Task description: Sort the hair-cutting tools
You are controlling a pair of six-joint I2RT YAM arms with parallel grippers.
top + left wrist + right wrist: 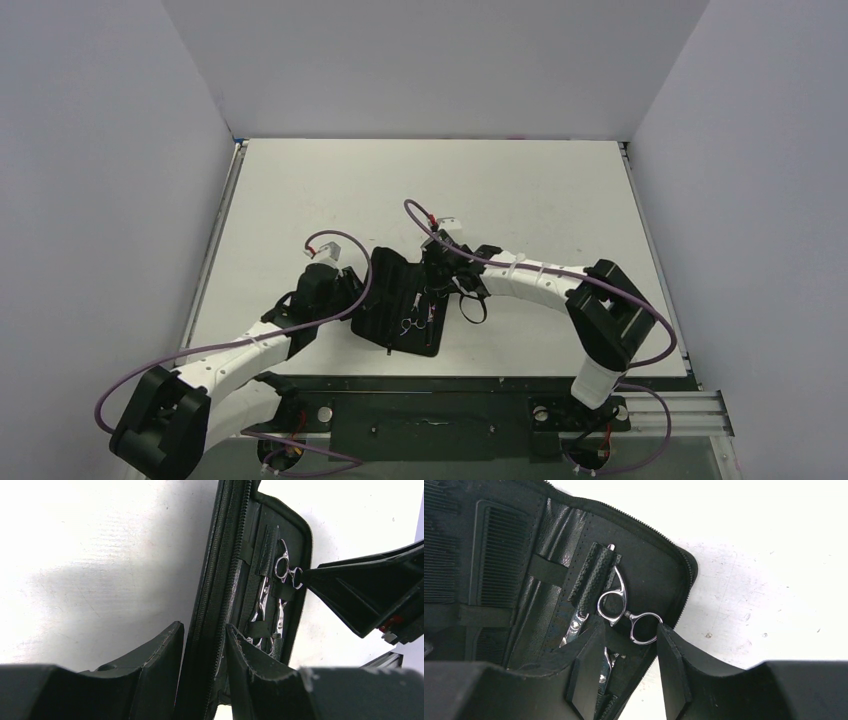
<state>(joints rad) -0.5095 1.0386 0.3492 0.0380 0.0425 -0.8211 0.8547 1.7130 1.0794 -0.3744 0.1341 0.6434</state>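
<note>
**Scissors' Rings Sat Between the Right Arm's Parted Fingers**

The black zip case (385, 290) lay spread open on the white table (560, 200), between the two arms. The silver scissors (628, 614) were inside it, on the half nearer the right arm. They were slipped blade-first under a plain strap (591, 572), and both finger rings poked out toward the case's zipped edge. The right gripper (630, 627) hung directly over those rings with its fingers apart. One fingertip (591, 645) stood on the lining side of the rings and the other just past the outer ring, by the zip. Whether either pad touched the metal could not be told. The black comb (499, 550) sat deeper in the case behind elastic bands, well clear of that gripper. The left gripper (205, 626) was clamped on the case's opposite zipped wall, which rose between its two fingers.
</note>
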